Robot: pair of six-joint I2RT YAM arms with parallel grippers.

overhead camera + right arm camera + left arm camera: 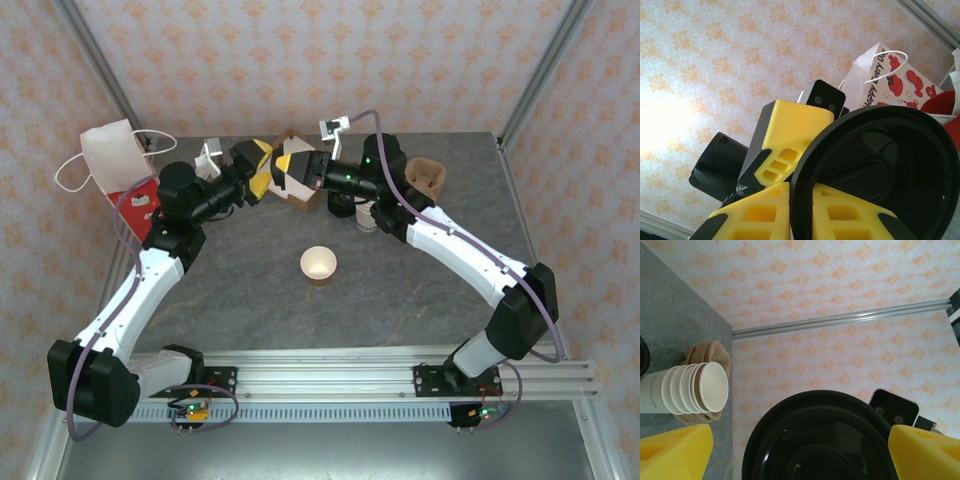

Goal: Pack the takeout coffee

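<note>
Over table [430, 300] rear: pinches black lid [880, 170] in right gripper [800, 217], brackets it with left gripper [800, 455] spread wide, no grip. Leaves paper cup [318, 264] upright at table centre, uncapped; needs capping, bagging.

Left arm [135, 290]: rises from its base at the near edge of the worktop [400, 300], leans toward the left edge, forearm turned across toward the far middle.
Left hand [262, 168]: held sideways near the far edge, facing the other hand.
Left fingers [670, 452]: spread wide, a black lid [820, 440] between them, with a gap on one side.
Right arm [470, 260]: elbow by the right edge, forearm stretched toward the far middle.
Right hand [284, 172]: pointing left, tips just beside the left hand's.
Right fingers [757, 215]: pinched together on the black lid's rim.
</note>
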